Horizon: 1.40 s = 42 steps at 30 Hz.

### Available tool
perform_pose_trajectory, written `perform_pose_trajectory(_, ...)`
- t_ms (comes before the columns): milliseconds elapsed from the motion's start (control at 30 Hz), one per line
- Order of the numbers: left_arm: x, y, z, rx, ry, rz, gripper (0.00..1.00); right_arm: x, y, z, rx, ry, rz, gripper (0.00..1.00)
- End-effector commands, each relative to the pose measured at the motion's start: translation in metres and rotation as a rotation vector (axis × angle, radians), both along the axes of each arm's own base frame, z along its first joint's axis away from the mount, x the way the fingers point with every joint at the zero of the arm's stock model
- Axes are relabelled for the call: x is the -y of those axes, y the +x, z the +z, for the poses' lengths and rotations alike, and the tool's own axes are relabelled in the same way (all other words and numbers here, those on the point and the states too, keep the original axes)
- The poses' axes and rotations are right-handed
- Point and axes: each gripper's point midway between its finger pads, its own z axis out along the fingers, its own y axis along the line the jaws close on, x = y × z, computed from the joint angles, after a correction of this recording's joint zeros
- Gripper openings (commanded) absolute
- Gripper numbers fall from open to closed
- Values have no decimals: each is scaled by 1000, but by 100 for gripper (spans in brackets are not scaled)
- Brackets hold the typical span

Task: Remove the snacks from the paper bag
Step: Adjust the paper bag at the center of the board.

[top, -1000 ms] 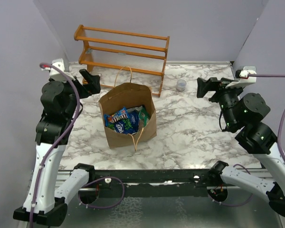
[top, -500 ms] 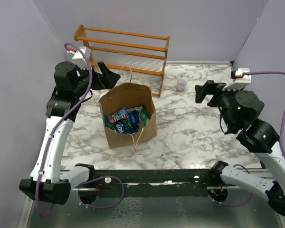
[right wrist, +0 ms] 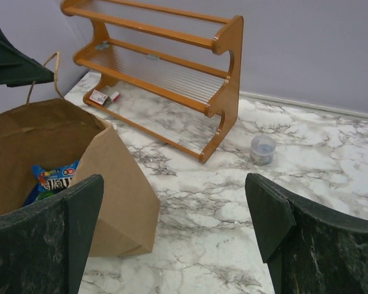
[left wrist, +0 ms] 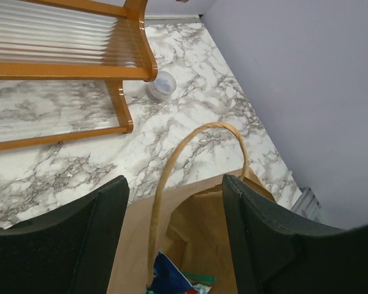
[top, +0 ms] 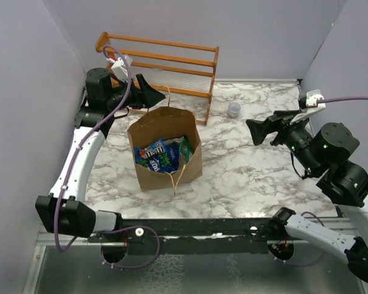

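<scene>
- Marble tabletop (top: 251, 177), walled in by plain lilac panels, carries everything.
- Wooden rack (top: 165, 61) stands at the back, against the wall.
- Paper bag (top: 152, 127) stands upright and open in front of the rack, one handle (left wrist: 199, 127) arching up at its rear edge.
- Left pincer (left wrist: 175, 191) hovers above the bag's rear rim, its jaws released and spread to either side of that handle without touching it.
- Right pincer (right wrist: 172, 205) hangs well to the bag's right, jaws wide apart, grasping nothing.
- Snacks (top: 162, 154), blue and green packets, lie inside the bag.
- Small clear cup (top: 233, 109) sits just right of the rack.
</scene>
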Motion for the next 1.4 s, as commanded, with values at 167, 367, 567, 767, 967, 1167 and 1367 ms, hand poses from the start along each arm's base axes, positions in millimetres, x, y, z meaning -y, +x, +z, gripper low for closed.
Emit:
perform_pose_trajectory(167, 16, 20, 21, 29, -93, -93, 52, -7, 20, -36, -199, 57, -107, 99)
perform_pose_trajectory(367, 29, 26, 23, 10, -166, -156, 35, -21, 18, -43, -179, -117, 17, 99)
perform_pose_trajectory(567, 35, 15, 32, 22, -215, -223, 15, -1, 15, -47, -136, -111, -55, 99)
perform_pose_trajectory(767, 28, 13, 51, 66, -227, -167, 0, -6, 10, -44, -117, -93, -10, 99)
perform_pose_trajectory(967, 8, 19, 86, 135, -237, -14, 0, -39, 2, -63, -184, -108, 163, 99)
perform_pose_trajectory(1167, -13, 26, 104, 156, -243, 115, 0, -113, -26, -88, -311, -33, 557, 99)
perform_pose_trajectory(1367, -30, 23, 103, 148, -240, 195, 0, -153, -29, -126, -557, 28, 687, 99)
